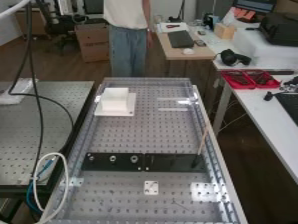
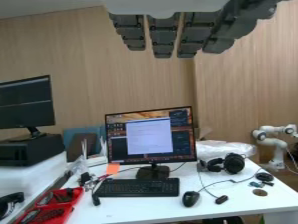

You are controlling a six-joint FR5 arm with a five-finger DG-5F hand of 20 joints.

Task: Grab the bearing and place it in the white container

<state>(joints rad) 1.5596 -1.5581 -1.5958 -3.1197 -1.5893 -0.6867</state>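
Three small round metal pieces stand in a row on the left half of a black plate (image 1: 120, 161); the bearing (image 1: 134, 159) seems to be among them, though I cannot tell which one for certain. Farther back on the left of the perforated bench is the white container (image 1: 115, 100), a blocky shape on a flat white base. In the wrist view my hand (image 2: 163, 37) hangs with its fingers straight and side by side, open and holding nothing, facing desks and a wall rather than the bench.
A thin wooden stick (image 1: 202, 142) stands upright at the black plate's right end. A small white square plate (image 1: 151, 188) lies nearer. Clear raised edging (image 1: 205, 120) runs along the bench. Black and white cables (image 1: 65, 175) loop down at the left.
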